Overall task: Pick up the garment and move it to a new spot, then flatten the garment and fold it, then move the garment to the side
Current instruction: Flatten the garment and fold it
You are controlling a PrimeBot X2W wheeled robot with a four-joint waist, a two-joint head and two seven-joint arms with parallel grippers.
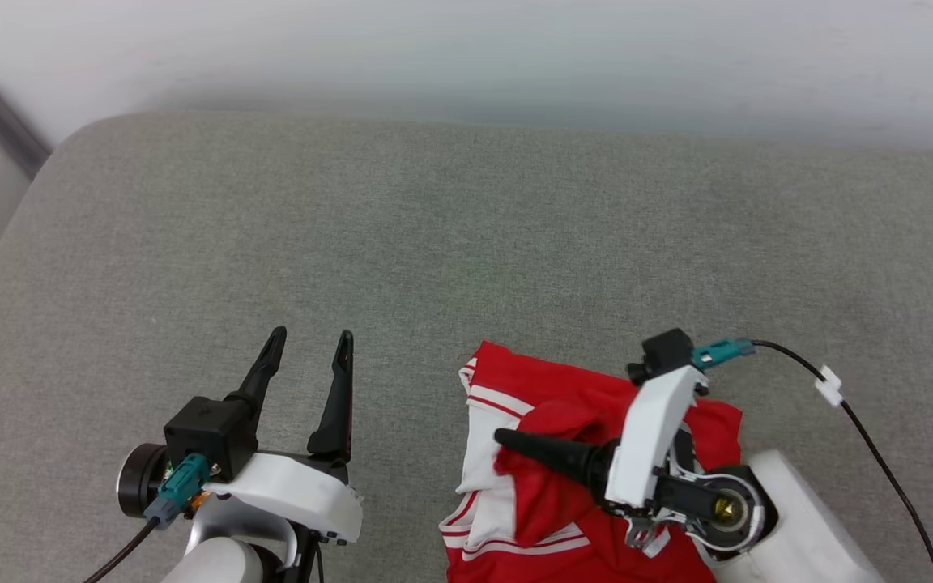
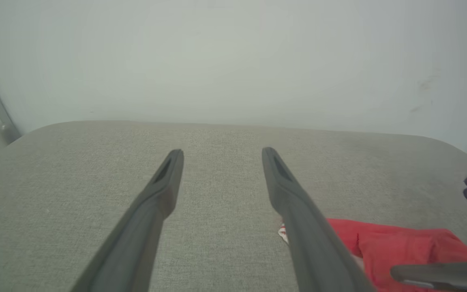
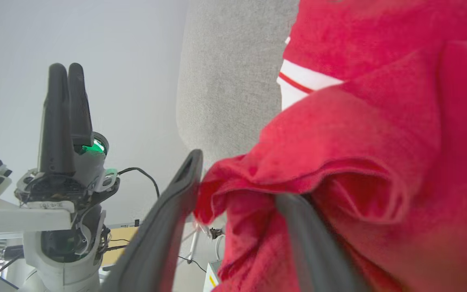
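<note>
While the crumpled red jersey shirt with white, red-striped trim [image 1: 543, 498] lies bunched at the near right of the grey fabric-covered counter [image 1: 434, 210] and runs off the bottom edge of the head view, the right claw [image 1: 515, 445] sits in among its folds. Its one visible dark finger points across the cloth toward the robot's left. The left claw [image 1: 311, 334] hovers well apart on the left over bare counter, spread wide, empty, and pointing away from the robot. The shirt is too rumpled to show a long axis; its striped white edges face the left claw's side.

From the left wrist, the two spread fingers [image 2: 156, 190] frame nothing but bare counter. The shirt is a red heap low on the right, beyond the right-hand finger, so it lies off to that claw's right and not ahead of it. A dark finger of the right claw crosses the lower right corner over the red.

From the right wrist, that claw's fingers stand apart. One is clear in open air and the other is buried under a loose red fold that drapes over it. Nothing looks pinched between them. The left claw stands across the gap, seen edge-on.

The right arm is much the nearer. Flattening would likely call for the left arm to swing rightward toward the striped edge.
</note>
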